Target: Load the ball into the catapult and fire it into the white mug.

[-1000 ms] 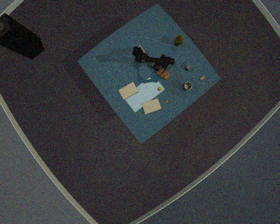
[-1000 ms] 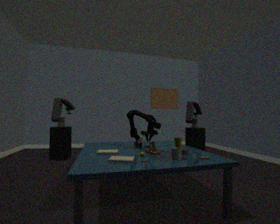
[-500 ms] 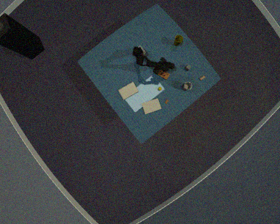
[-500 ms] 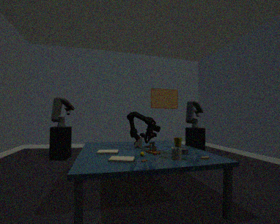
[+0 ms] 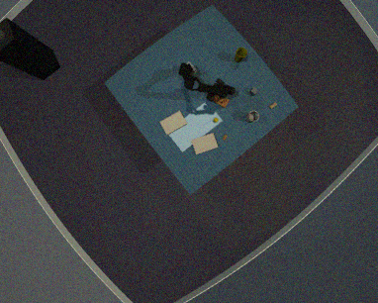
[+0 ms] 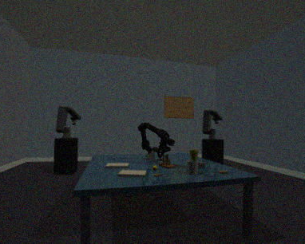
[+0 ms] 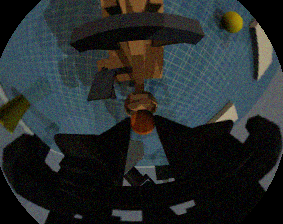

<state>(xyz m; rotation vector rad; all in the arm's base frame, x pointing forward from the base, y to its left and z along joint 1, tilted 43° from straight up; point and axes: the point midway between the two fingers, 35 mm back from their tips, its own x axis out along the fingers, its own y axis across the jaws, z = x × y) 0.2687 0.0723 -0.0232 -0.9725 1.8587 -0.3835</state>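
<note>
My gripper (image 7: 142,119) is shut on the orange ball (image 7: 142,121) in the wrist view. The ball is just beside the catapult's round wooden cup (image 7: 140,101); whether they touch cannot be told. The wooden catapult (image 5: 222,102) (image 6: 168,165) (image 7: 151,64) stands on the table under the arm, with a dark curved bar across it in the wrist view. The arm partly hides it in the top view. The white mug (image 5: 253,116) (image 6: 192,167) stands upright on the table, apart from the catapult.
A yellow ball (image 5: 216,120) (image 6: 155,167) (image 7: 232,22) lies near two beige slabs (image 5: 173,122) (image 5: 205,144). A yellow cup (image 5: 240,54) (image 7: 12,114) stands across the table (image 5: 150,74). A small grey object (image 5: 253,91) and small orange blocks (image 5: 273,105) (image 5: 225,138) lie around the mug.
</note>
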